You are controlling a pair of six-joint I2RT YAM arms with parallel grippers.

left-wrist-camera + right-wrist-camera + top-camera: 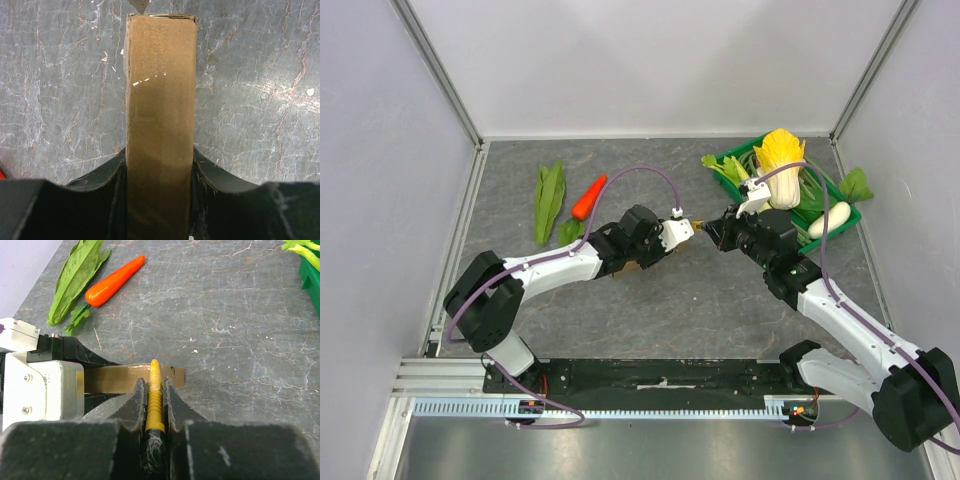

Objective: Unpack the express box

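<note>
The express box (160,100) is a thin brown cardboard box standing on its narrow edge above the grey table. My left gripper (159,155) is shut on it, a black finger pressed against each broad face. My right gripper (155,383) is shut on a yellow ribbed tool (155,402) with a black base. The tool's tip rests on the top edge of the box (122,378) near its far end, and a pointed tip (141,6) shows there in the left wrist view. From above, the left gripper (680,232) and right gripper (712,230) meet nose to nose at mid-table, hiding most of the box.
An orange carrot (589,197) and a long green leaf (549,200) lie at the back left. A green crate (837,192) at the back right holds a yellow cabbage (780,165), a white vegetable (828,220) and greens. Walls enclose the table on three sides.
</note>
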